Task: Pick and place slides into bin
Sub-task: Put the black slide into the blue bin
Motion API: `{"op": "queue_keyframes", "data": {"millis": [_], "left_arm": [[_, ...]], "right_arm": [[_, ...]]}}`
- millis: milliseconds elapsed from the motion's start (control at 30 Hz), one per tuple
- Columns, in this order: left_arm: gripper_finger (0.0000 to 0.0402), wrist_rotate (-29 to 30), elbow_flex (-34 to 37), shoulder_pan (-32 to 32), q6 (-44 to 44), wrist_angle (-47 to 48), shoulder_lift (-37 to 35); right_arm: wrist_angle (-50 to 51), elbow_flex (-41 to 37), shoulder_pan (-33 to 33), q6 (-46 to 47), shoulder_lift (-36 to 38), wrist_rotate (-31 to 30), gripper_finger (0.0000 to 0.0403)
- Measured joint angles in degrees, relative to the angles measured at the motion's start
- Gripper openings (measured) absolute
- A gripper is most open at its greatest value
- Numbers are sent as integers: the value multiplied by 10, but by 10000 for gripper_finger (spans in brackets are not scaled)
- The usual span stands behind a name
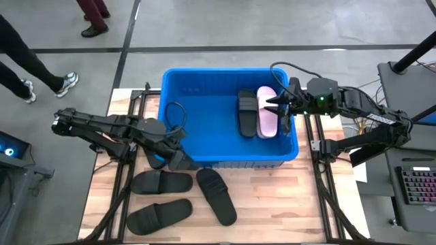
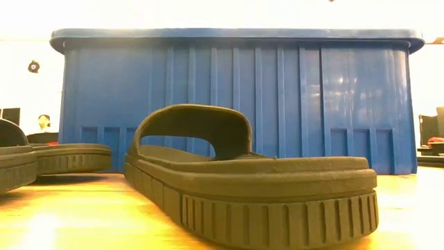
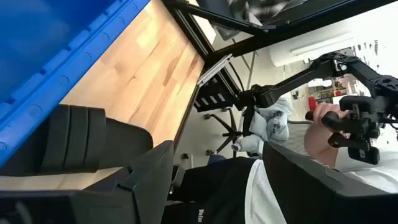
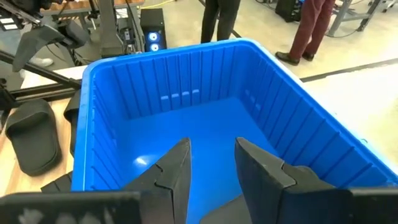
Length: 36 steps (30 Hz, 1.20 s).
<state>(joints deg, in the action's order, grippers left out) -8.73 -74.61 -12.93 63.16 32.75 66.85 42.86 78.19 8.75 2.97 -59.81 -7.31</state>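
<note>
Three black slides point(image 1: 216, 196) lie on the wooden table point(image 1: 272, 204) at the bin's 6 to 7 o'clock, soles down and straps up, the nearest filling the low view with its thick ribbed sole and wide arched strap. They look light, rubbery and a little springy: not fragile, unlikely to slip on the matte surface, but apt to flex if pinched at the thin toe end. The strap's raised arch, or the sole's edge just beside it, seems the surest place to take hold. Just behind them the left gripper point(image 3: 217, 149) hangs high at the 7 o'clock corner of the bin, its fingers spread with nothing between them and a black slide below. The blue bin point(image 1: 174, 102) stands at the back of the table, and inside it, toward 3 o'clock, a black slide in the bin point(image 1: 246, 112) lies touching a pink slide point(image 1: 267, 112); whether a second pink one sits under it cannot be told. The right gripper point(image 4: 212, 146) is poised over the bin's 3 o'clock rim above that pair, fingers parted by a narrow gap and empty. Beyond the table, at 11 o'clock, people's legs point(image 1: 92, 17) show on the grey floor.
</note>
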Motion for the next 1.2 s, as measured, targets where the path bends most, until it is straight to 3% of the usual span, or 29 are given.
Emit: {"op": "queue_keyframes", "data": {"millis": [133, 333, 400, 833, 1000, 1200], "left_arm": [[233, 0, 0, 1, -8, 0, 0], [233, 0, 0, 1, -34, 0, 0], [233, 0, 0, 1, -35, 0, 0], [233, -2, 0, -8, -23, 13, 3], [233, 54, 0, -7, -113, -44, 2], [233, 51, 0, -7, -131, -86, 0]], "right_arm": [[-23, 0, 0, 24, -1, 45, 113], [-107, -13, -24, 26, -12, 271, 115], [-118, -15, -36, 26, -22, 307, 117], [-120, -16, -97, 13, -90, 297, 114], [-173, -17, -139, -13, -121, 297, 116], [-225, -6, -175, -41, -135, 296, 109]]}}
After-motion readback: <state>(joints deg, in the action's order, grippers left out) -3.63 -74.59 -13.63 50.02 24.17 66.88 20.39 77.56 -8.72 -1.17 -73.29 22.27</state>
